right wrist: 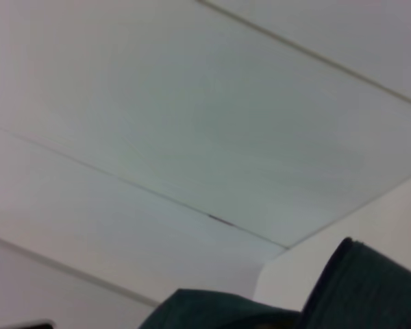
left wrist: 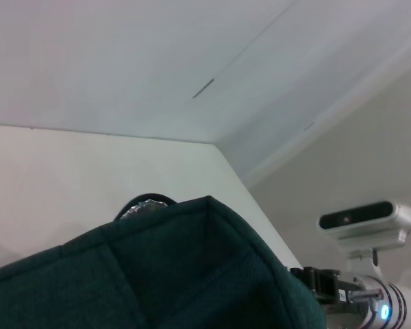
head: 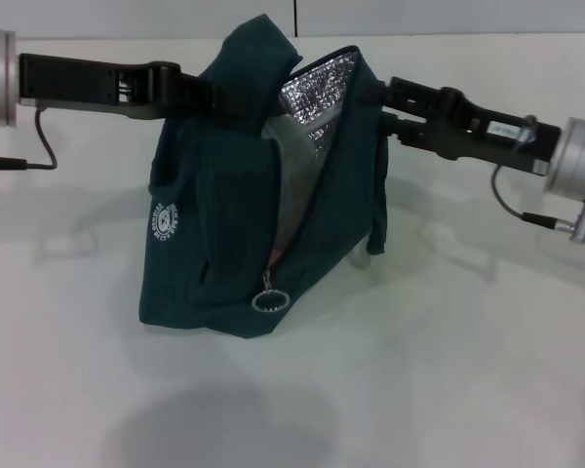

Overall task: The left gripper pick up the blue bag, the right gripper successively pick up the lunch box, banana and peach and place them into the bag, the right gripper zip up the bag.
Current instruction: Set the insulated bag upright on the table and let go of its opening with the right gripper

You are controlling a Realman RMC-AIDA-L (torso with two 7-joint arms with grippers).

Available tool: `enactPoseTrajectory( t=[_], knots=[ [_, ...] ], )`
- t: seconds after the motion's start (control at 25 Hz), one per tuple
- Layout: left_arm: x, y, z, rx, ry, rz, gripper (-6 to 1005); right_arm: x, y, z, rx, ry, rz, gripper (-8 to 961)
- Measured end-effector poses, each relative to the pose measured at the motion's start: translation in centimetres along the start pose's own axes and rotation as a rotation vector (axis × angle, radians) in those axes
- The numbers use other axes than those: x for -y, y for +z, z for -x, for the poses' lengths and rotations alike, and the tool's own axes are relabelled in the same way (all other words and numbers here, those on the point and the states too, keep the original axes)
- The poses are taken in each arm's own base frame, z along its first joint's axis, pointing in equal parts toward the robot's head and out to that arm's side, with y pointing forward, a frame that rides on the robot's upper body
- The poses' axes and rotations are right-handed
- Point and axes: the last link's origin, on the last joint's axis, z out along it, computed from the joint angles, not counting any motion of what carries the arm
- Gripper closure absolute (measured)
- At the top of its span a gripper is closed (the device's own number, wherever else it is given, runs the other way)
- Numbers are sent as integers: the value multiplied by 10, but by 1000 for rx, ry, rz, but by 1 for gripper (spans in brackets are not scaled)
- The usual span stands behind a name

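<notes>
The blue bag (head: 224, 224) hangs upright in the middle of the head view, with its shadow on the table below it. Its mouth gapes and shows silver lining (head: 322, 88). The zip's ring pull (head: 270, 300) dangles low on the front. My left gripper (head: 210, 97) comes in from the left, shut on the bag's upper fabric. My right gripper (head: 378, 96) is against the bag's right top rim. Teal fabric and a bit of silver lining of the blue bag (left wrist: 192, 274) (right wrist: 370, 288) show in the wrist views. The lunch box, banana and peach are out of view.
A white table (head: 448, 370) spreads around and below the bag. The wall seam (head: 294, 18) runs behind it. In the left wrist view, the right arm's silver wrist (left wrist: 370, 305) and its wrist camera (left wrist: 366, 223) show beyond the bag.
</notes>
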Motion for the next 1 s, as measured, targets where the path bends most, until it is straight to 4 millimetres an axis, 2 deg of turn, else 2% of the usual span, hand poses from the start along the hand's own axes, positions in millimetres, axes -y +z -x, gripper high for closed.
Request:
enactPoseTrajectory(
  t=[0.16,0.56,0.76,0.88,1.0],
  knots=[
    [-1,3,1,6,4,6,962,0,8,-3,-32,-18,-11,179],
    [0,3,3,7,0,5,962,2,0,-3,-2,-51,-8,280],
    [-1,4,2,10,4,6,962,3,0,-3,1,-49,-8,509],
    [-1,5,2,17,6,6,962,2,0,-3,1,-52,-8,724],
    [-2,6,3,18,6,9,962,2,0,-3,4,-58,-7,804]
  ],
)
